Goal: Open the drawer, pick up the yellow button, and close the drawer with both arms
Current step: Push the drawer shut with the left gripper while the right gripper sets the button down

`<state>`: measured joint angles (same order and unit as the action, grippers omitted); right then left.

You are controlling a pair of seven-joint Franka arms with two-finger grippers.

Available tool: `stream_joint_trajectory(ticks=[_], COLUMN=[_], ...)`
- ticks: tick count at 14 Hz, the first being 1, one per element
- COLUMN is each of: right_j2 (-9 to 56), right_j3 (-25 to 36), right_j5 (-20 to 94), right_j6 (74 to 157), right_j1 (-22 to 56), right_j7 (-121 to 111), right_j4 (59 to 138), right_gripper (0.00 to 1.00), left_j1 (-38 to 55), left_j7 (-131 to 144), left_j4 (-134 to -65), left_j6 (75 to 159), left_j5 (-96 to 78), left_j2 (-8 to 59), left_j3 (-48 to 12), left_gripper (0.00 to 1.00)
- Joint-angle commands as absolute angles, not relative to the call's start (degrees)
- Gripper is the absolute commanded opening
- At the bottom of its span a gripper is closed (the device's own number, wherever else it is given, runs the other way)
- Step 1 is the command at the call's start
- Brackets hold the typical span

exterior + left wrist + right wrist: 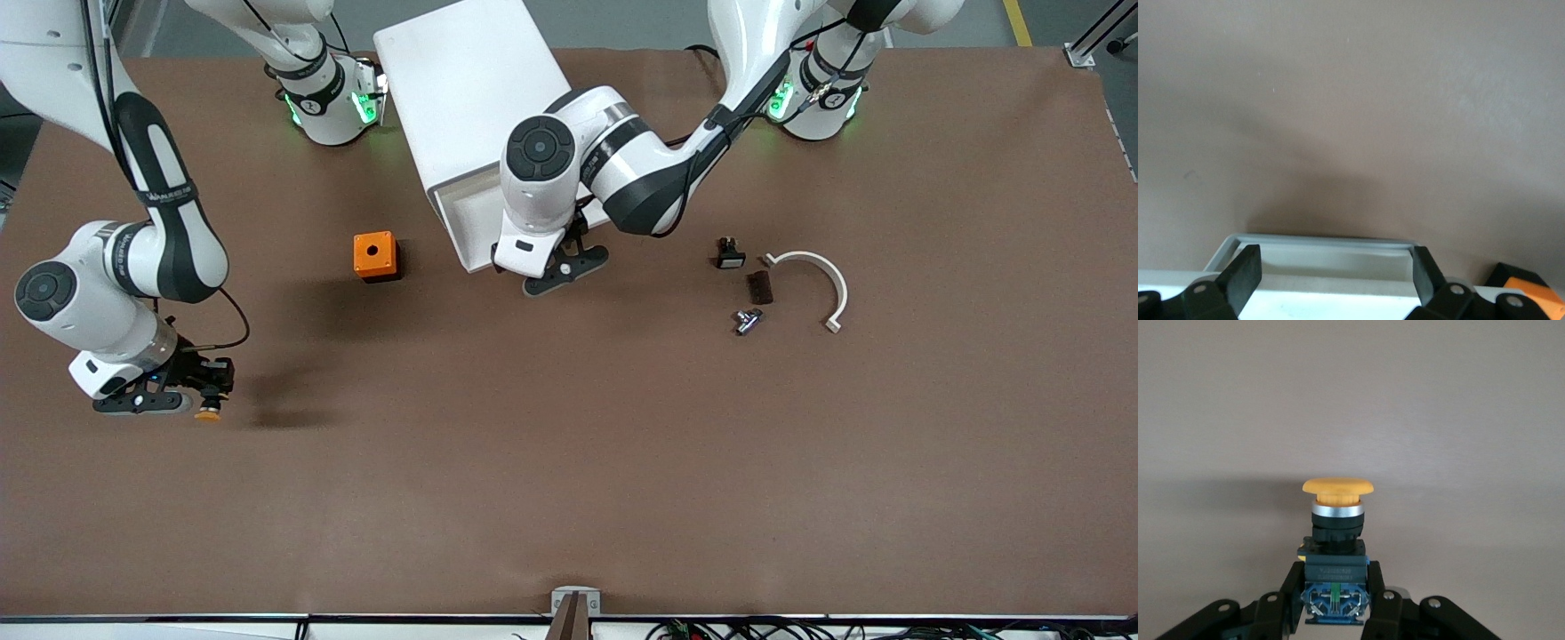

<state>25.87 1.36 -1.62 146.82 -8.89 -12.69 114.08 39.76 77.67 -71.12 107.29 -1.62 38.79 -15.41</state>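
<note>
The white cabinet lies near the arms' bases, and its uppermost drawer stands pulled out toward the front camera. My left gripper is open at the drawer's front edge. In the left wrist view its fingers stand wide apart at the two ends of the drawer's front. My right gripper is shut on the button, low over the table toward the right arm's end. The right wrist view shows the gripper clamping the button's blue rear end, orange-yellow cap pointing away.
An orange cube with a hole sits beside the open drawer and shows in the left wrist view. Toward the left arm's end lie a black white-faced part, a dark block, a metal fitting and a white curved piece.
</note>
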Motion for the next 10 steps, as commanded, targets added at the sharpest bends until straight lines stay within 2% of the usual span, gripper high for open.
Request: stream_joint_trajectory(ticks=[1,7,8,9,10], right_j2=[28.73,32.95,33.22,33.22,33.22], right_j3=[0.18,0.00,0.00,0.00,-0.09], right_j5=[-2.55,-1.41,-1.41,-1.41,-1.41], right_j6=[152.99,154.42,154.34,154.25,154.16], right_j1=[-13.87,-17.57,-18.01,-18.19,-18.11], right_j7=[-18.52,-18.11,-18.02,-18.02,-18.02], right_j4=[114.43,113.29,113.20,113.20,113.20], right_gripper=[0.00,0.00,0.13,0.38,0.67], left_j1=[40.69,41.39,41.57,41.66,41.66], left_j7=[77.17,78.05,78.05,78.13,78.13], left_j4=[-72.16,-74.09,-74.53,-74.88,-75.49], left_j6=[107.75,107.75,107.67,107.67,107.67], left_j5=[-5.79,-17.21,-18.79,-20.29,-21.52], left_j2=[38.67,38.67,38.67,38.67,38.67], left_j3=[-15.38,-15.38,-15.38,-15.38,-15.38], left_gripper=[1.00,1.00,1.00,1.00,1.00])
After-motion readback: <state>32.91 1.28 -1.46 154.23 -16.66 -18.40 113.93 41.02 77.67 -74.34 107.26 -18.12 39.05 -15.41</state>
